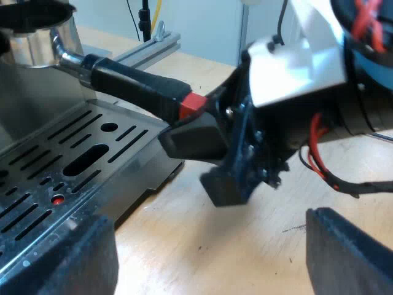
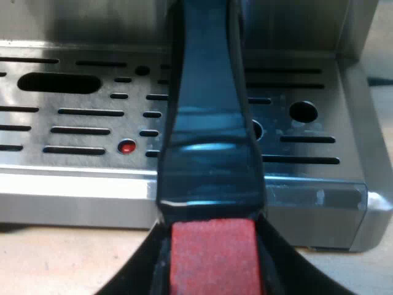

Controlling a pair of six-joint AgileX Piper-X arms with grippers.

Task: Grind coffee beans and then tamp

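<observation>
Machine (image 1: 37,104): only the steel front and the slotted tray (image 2: 73,178) are in frame; everything above is cut off

Counter (image 1: 202,252): pale wood, running alongside the tray

Holder (image 1: 132,83): the metal basket sits above the tray at the machine's front. Its rim is cut off, so seating cannot be confirmed. The dark handle extends out past the tray edge, with the red end (image 2: 212,255) outermost

Right tool (image 2: 212,270): closed on the handle at the red end, one finger (image 2: 138,273) on each side, tips in view

Left tool (image 1: 206,264): wide and holding nothing, one finger over the tray's front edge and the other over the counter, apart from the holder
</observation>
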